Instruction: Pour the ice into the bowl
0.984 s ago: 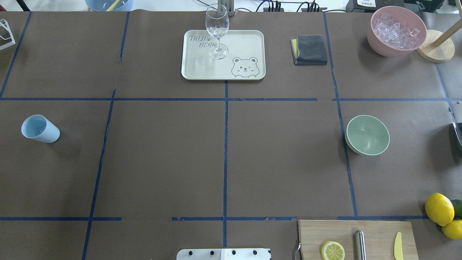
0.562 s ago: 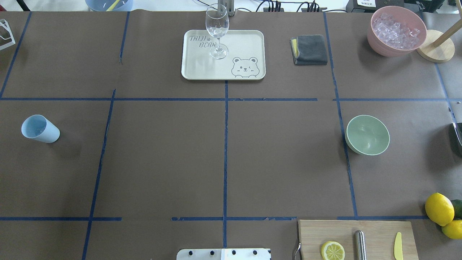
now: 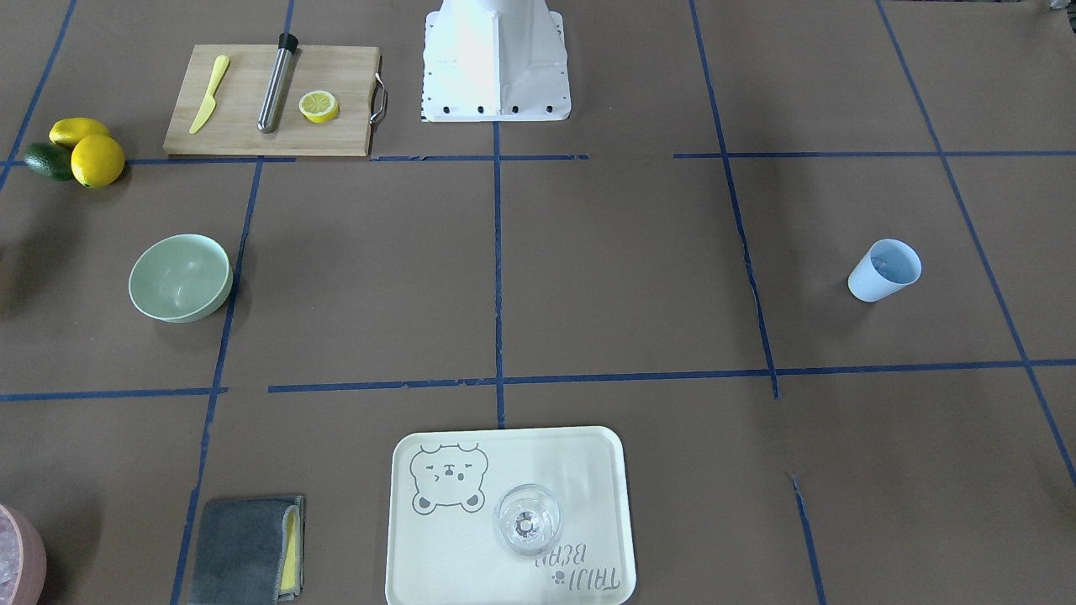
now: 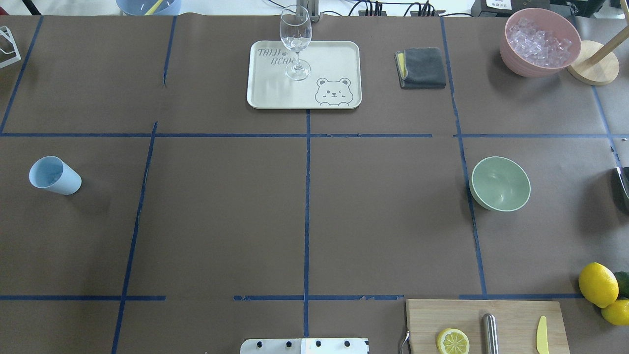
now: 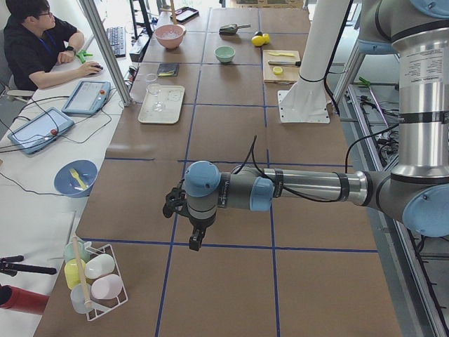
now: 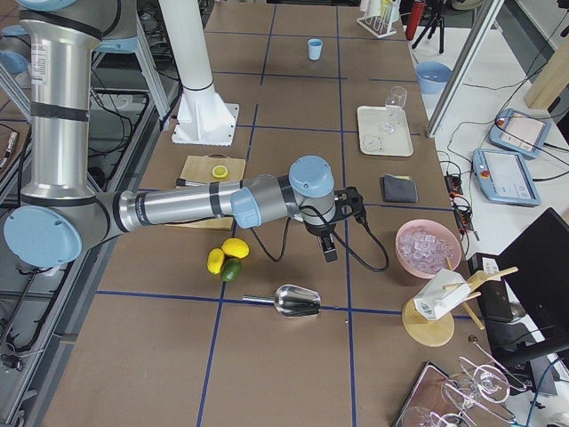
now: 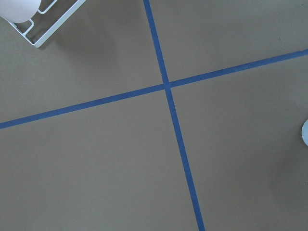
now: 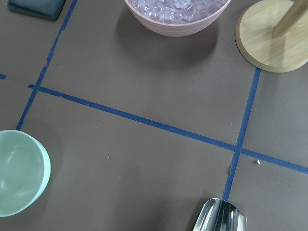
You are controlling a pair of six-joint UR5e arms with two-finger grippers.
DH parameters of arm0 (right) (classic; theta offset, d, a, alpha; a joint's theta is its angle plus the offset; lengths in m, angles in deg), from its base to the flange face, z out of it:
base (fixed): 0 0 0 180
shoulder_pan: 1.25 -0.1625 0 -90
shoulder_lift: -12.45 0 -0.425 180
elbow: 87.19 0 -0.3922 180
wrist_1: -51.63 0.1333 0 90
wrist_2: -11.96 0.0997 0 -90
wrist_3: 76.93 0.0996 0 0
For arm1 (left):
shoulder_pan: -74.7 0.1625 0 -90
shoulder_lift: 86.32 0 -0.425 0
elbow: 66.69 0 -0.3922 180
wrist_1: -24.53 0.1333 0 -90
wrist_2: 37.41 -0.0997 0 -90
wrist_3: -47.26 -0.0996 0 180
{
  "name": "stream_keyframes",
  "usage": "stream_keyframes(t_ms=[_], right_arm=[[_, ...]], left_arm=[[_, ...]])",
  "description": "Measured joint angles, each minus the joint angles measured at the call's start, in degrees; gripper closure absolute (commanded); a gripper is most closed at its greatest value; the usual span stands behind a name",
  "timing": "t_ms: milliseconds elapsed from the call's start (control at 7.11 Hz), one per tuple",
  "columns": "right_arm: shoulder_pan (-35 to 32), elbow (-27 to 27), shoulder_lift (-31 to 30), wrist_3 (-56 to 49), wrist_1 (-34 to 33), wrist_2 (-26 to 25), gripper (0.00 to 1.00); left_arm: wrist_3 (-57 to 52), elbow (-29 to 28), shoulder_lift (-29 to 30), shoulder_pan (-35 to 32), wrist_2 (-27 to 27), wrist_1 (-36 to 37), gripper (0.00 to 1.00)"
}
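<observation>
A: What sat nearest the robot in the overhead view?

B: At the bottom edge, right of centre, lay a pale wooden cutting board with a lemon half, a steel rod and a yellow knife. None of it belonged to the pour.

A: And the ice?

B: The small light blue plastic cup stood upright at middle left. The front-facing view gave only faint glints of the ice inside it, too small to tell cube from cube. The round pale mint-green bowl stood at middle right, mouth up and empty, well apart from the cup. I judged it was placed there so the cup had to be carried across to it.

A: The arms?

B: Both were out toward the table's ends. The left gripper pointed down over bare brown paper on the cup's side. The right gripper hung near the bowl, above a shiny steel scoop. Only the side views showed them, so I couldn't tell whether either pincer was apart or together.

A: Farther back?

B: At top centre was a cream rectangular tray bearing a clear wine glass. At top right was a pink round container of whitish chunks.
</observation>
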Motion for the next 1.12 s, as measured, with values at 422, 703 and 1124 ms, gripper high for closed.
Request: stream_keyframes(t_ms=[422, 703, 1124], right_arm=[[8.74, -0.02, -0.84, 9.47, 12.94, 0.37, 0.0], [20.61, 0.03, 0.34, 23.05, 19.7, -7.64, 0.0], [35.58, 3.37, 3.36, 32.42, 22.32, -22.55, 0.21]], left_arm=[[0.0, 0.04, -0.06, 0.02, 0.0, -0.05, 0.0], [0.0, 0.03, -0.09, 0.02, 0.0, -0.06, 0.0], [-0.03, 0.0, -0.09, 0.05, 0.0, -0.06, 0.0]])
